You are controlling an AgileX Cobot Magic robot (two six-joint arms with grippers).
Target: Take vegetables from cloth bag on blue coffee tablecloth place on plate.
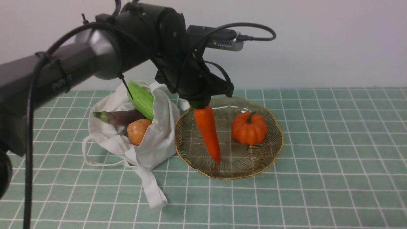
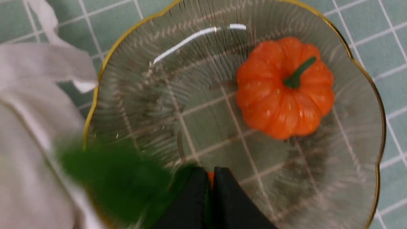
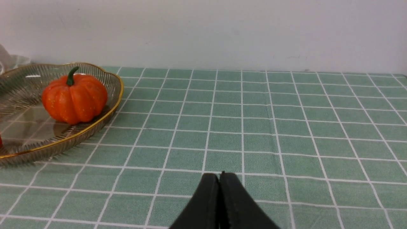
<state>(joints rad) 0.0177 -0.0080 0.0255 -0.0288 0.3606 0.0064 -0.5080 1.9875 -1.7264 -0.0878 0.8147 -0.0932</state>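
Observation:
My left gripper (image 1: 200, 101) is shut on the green top of the orange carrot (image 1: 207, 130). The carrot hangs tip down over the left half of the glass plate (image 1: 190, 143), its tip at or just above the glass. In the left wrist view the gripper (image 2: 210, 173) pinches a sliver of orange, with blurred carrot leaves (image 2: 120, 181) beside it. The cloth bag (image 1: 149, 143) lies left of the plate, holding a green gourd (image 1: 141, 99), a purple eggplant (image 1: 119, 117) and a tan potato (image 1: 138, 131). My right gripper (image 3: 219, 176) is shut and empty above the tablecloth (image 3: 254, 127).
An orange toy pumpkin (image 1: 249, 128) sits in the right half of the plate, also in the left wrist view as the pumpkin (image 2: 284, 87). The bag's strap (image 1: 152, 187) trails toward the front. A white wall stands behind the table.

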